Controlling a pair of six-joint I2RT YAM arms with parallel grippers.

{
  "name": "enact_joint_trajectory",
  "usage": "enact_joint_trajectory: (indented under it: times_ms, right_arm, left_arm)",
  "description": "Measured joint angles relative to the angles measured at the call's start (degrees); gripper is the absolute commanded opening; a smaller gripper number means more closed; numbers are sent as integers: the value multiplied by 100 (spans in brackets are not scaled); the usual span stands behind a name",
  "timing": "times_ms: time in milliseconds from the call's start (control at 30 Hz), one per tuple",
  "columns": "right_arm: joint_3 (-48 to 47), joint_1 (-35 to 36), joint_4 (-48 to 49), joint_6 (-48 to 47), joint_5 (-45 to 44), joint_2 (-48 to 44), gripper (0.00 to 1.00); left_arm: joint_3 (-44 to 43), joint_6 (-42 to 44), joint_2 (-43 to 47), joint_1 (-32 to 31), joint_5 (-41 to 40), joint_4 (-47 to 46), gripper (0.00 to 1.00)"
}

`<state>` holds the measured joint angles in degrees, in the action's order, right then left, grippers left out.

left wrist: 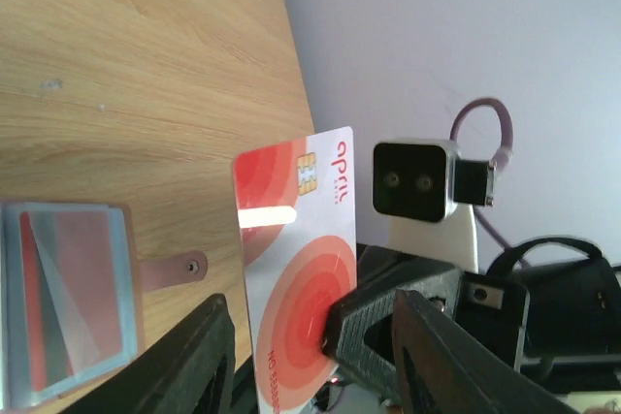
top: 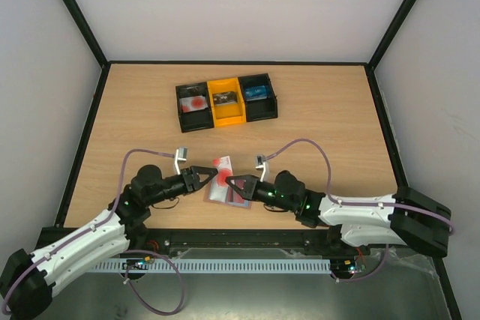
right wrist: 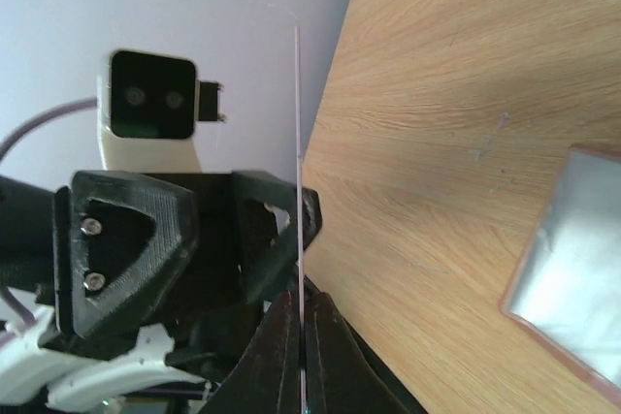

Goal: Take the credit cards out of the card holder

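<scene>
The pale card with a red round mark [left wrist: 296, 239] stands on edge above the table, pinched in my right gripper [right wrist: 303, 300]; in the right wrist view it is a thin edge-on line [right wrist: 298, 123]. My left gripper [left wrist: 312, 305] is open, one finger on each side of this card, not clamping it. In the top view the card [top: 223, 164] sits between the left gripper [top: 210, 173] and the right gripper [top: 232, 183]. The card holder [left wrist: 68, 302] lies open on the table with the red card [left wrist: 58, 283] inside it. The holder also shows in the top view [top: 217, 195] and the right wrist view [right wrist: 572, 278].
A black-and-yellow three-compartment tray [top: 225, 101] stands further back on the table, with small items in each compartment. The holder's strap tab [left wrist: 175, 267] lies flat beside it. Black frame posts and white walls border the table.
</scene>
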<state>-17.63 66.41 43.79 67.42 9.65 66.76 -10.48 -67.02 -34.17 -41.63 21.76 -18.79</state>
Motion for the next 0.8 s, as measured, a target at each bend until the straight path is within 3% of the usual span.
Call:
enact_joint_trajectory:
  times_ms: [267, 500, 800]
  right_arm:
    - [446, 0, -876, -857, 503, -1399, 2]
    - [505, 0, -1709, -1613, 1366, -2599, 2]
    - [271, 0, -2518, -2153, 1886, -2852, 2]
  left_arm:
    - [-284, 483, 494, 0, 223, 662, 52]
    - [-931, 1322, 697, 2, 691, 1700, 47]
    - [-999, 1808, 503, 2, 1716, 1906, 35]
